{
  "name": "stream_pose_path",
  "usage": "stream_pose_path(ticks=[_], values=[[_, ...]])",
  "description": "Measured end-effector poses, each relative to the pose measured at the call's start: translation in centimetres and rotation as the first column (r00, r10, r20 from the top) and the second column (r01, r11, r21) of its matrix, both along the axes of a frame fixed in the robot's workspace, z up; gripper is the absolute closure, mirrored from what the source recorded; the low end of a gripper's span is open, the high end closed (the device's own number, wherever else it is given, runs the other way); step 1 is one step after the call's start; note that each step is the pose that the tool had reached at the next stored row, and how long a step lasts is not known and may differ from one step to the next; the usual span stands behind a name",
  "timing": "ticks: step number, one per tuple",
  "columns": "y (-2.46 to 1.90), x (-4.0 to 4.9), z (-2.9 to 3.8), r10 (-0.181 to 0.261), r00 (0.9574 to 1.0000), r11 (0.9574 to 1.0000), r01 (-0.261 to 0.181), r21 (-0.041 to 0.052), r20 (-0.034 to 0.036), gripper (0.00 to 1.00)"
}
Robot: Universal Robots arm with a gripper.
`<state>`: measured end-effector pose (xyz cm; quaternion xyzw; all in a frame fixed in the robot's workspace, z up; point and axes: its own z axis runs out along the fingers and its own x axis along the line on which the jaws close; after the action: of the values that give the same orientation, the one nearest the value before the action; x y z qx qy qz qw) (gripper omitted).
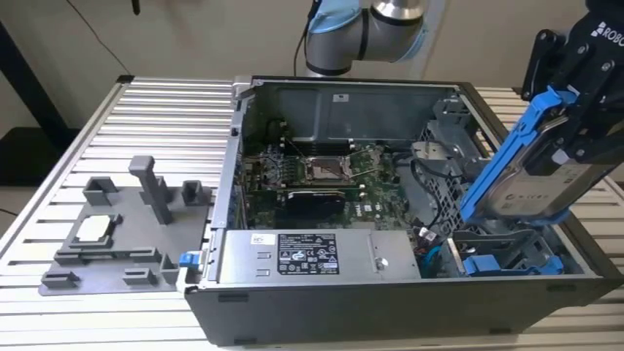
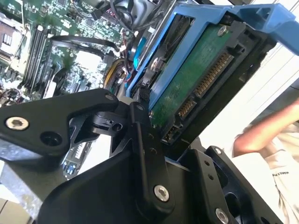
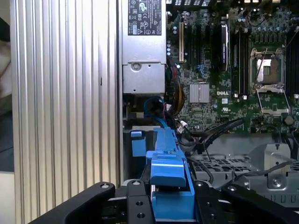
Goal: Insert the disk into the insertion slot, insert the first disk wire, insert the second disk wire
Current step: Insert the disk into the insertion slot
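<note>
Plainly, the disk (image 1: 534,183) is clamped by the gripper (image 1: 582,135), whose fingers (image 3: 135,205) are pressed against both sides of the blue carrier (image 3: 169,175). It is held tilted over the drive bay (image 1: 507,245) at the corner of the open case (image 1: 322,314) on the exterior view's right, and is not yet seated. Its lower end does not touch the bay, since that end is seen above the bay, clear of the bay's wall. The gripper is cut off by the frame edge in the exterior view, and only part of the pale label can be made out there. The labelled face is presented in the exterior view, whereas the underside is seen in the second wrist view, with a green board (image 2: 191,84) and a row of gold contacts (image 2: 212,74). In the first wrist view the disk is seen edge-on, so that little beyond the carrier's handle is made out. Another carrier (image 1: 487,265) is lodged low in the bay. A blue cable (image 3: 152,108) is looped beside the power supply (image 1: 302,256), its ends hidden. A blurred hand (image 2: 261,137) is caught in the second wrist view, beyond the disk. A grey fixture (image 1: 117,234) is set on the slatted table (image 1: 146,124) at the exterior view's left.
</note>
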<state>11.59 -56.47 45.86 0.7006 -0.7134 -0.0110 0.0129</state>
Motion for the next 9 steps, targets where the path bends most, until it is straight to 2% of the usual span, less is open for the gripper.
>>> stream_pose_path(ticks=[9], values=[[-0.12,0.49,-0.89,0.001,1.0000,1.0000,-0.001,-0.0002,0.0001,0.67]])
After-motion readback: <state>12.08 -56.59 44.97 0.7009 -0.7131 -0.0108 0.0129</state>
